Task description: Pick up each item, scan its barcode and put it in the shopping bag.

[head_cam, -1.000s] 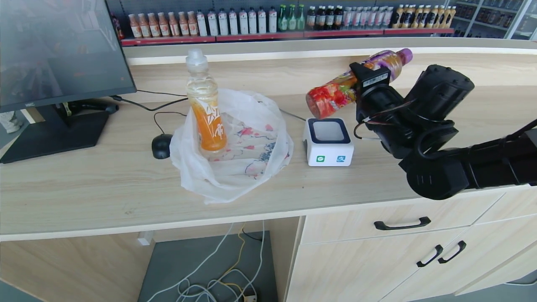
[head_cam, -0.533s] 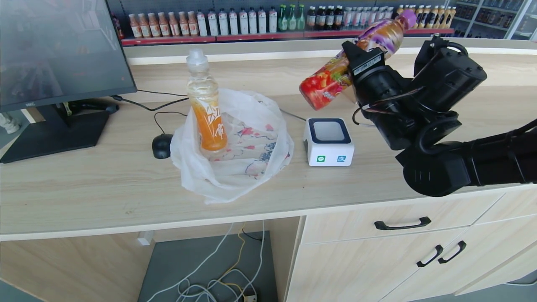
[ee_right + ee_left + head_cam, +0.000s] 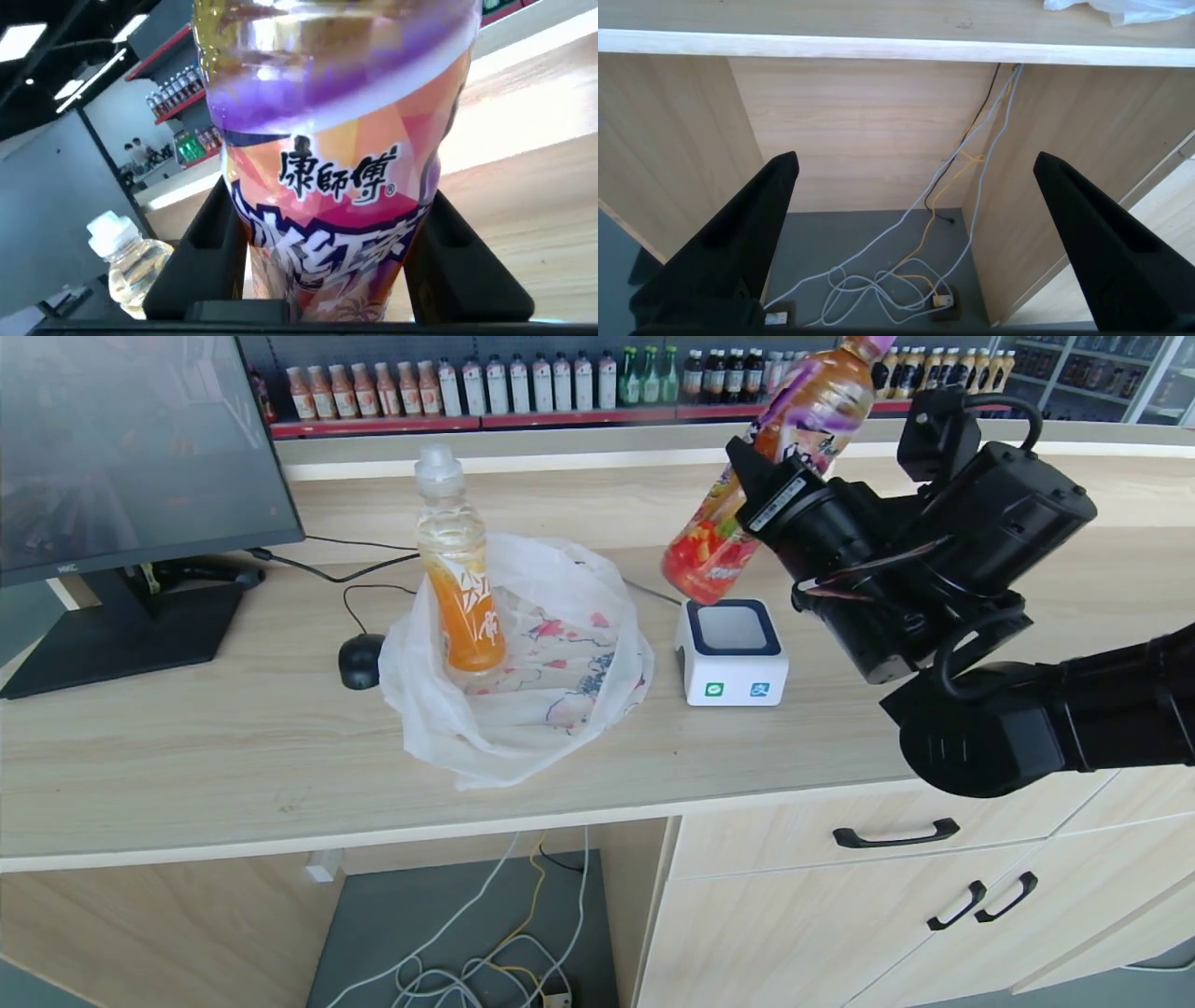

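My right gripper [image 3: 761, 490] is shut on a purple-capped juice bottle [image 3: 747, 495] with a fruit label. The bottle hangs tilted, base down, just above the far edge of the white barcode scanner [image 3: 731, 651]. Up close in the right wrist view the bottle [image 3: 336, 159] sits between the black fingers [image 3: 201, 257]. An orange drink bottle [image 3: 457, 574] stands upright in the open white shopping bag [image 3: 523, 663], left of the scanner. My left gripper [image 3: 915, 243] hangs open below the counter edge, over floor cables.
A monitor [image 3: 131, 448] on its stand is at the counter's far left, with a black mouse [image 3: 358, 661] and its cable beside the bag. Drawers with black handles [image 3: 894, 835] lie under the counter at right. Shelves of bottles [image 3: 579, 378] line the back.
My right gripper lifted and turned the juice bottle from nearly lying flat to steeply tilted, cap up, with its base moving left over the scanner. The bag and orange bottle stayed put.
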You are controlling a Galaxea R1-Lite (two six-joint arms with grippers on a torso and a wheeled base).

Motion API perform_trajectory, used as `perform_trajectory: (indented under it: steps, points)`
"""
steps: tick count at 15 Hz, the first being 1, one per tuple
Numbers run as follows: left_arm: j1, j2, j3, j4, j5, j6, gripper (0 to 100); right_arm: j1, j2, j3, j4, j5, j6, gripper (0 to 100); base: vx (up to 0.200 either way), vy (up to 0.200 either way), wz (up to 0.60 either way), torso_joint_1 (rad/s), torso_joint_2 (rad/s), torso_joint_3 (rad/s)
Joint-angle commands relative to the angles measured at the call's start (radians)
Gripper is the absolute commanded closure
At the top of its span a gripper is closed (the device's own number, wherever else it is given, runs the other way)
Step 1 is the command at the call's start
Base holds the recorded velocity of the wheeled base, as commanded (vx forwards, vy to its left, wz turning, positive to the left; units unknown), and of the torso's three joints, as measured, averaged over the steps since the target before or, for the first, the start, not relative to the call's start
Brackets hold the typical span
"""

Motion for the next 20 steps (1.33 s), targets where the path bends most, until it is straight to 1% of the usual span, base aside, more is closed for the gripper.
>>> perform_trajectory:
  steps: [1,2,3,5,7,9,13,20]
  points:
    - [0.0,0.001,0.0,0.001,0.0,0.0,0,0.003,-0.024,0.054,-0.028,-0.001,-0.056,100,0.0,0.0,0.0,0.0,0.0,0.0]
    - [0.0,0.001,0.0,0.001,0.0,0.001,0,0.003,-0.025,0.08,-0.045,-0.001,-0.093,100,0.0,0.0,0.0,0.0,0.0,0.0]
    - [0.0,0.001,0.0,0.001,0.0,0.0,0,0.001,-0.027,0.105,-0.074,-0.001,-0.159,100,0.0,0.0,0.0,0.0,0.0,0.0]
    - [0.0,0.001,0.0,0.001,0.0,0.003,0,-0.014,-0.024,0.103,-0.111,0.001,-0.296,100,0.0,0.0,0.0,0.0,0.0,0.0]
    - [0.0,0.0,0.0,0.001,0.0,0.003,0,-0.016,-0.001,0.109,-0.176,0.009,-0.391,100,0.0,0.0,0.0,0.0,0.0,0.0]
    - [0.0,0.0,0.0,0.001,0.0,0.003,0,-0.042,0.024,0.141,-0.258,0.018,-0.458,100,0.0,0.0,0.0,0.0,0.0,0.0]
    - [0.0,0.001,0.0,0.001,0.0,0.001,0,-0.054,0.048,0.234,-0.34,0.018,-0.47,100,0.0,0.0,0.0,0.0,0.0,0.0]
    - [0.0,0.001,0.0,0.001,0.0,0.0,0,-0.054,0.064,0.235,-0.358,0.018,-0.46,100,0.0,0.2,0.0,0.0,0.0,0.002]
